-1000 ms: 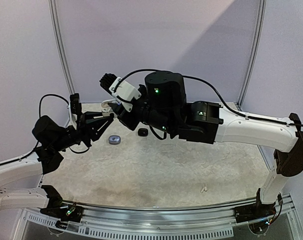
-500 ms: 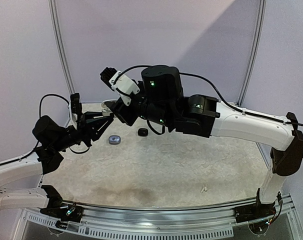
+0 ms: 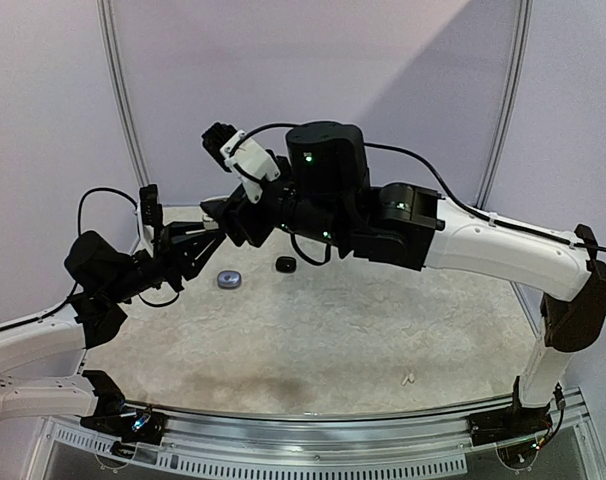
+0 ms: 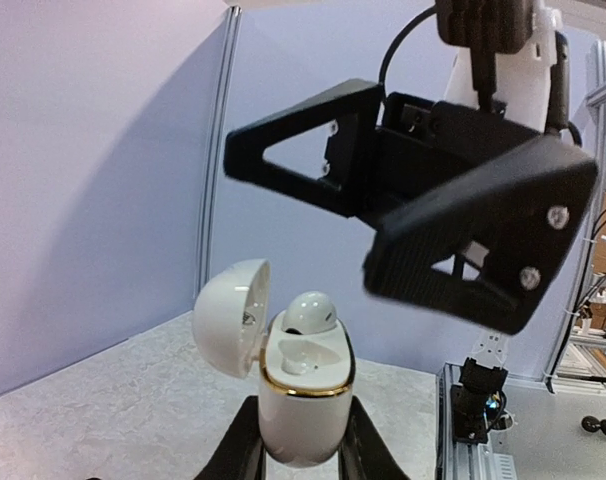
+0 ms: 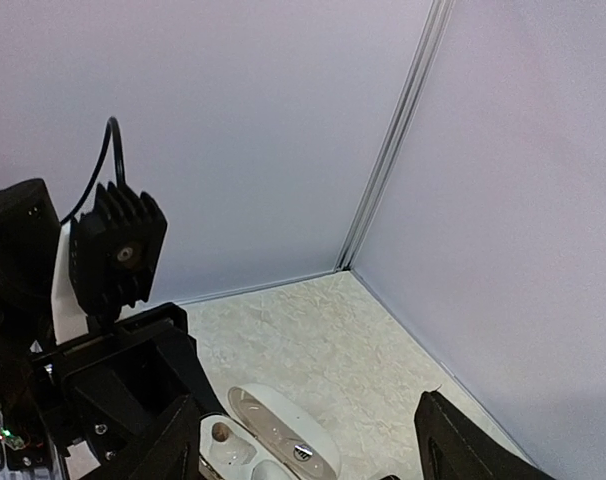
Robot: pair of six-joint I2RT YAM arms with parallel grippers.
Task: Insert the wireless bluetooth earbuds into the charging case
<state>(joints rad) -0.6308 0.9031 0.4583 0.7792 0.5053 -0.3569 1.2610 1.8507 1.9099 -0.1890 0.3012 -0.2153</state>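
The left gripper (image 4: 303,445) clamps the open white charging case (image 4: 305,395) upright. One white earbud (image 4: 309,310) sits in its slot, and the right gripper (image 4: 298,222) hangs just above, fingers spread

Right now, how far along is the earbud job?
Done: one white earbud sits in the open charging case. In hand: the left tool grips that case; the right tool hangs open above. Left: its second slot looks empty; small dark pieces lie on the table.
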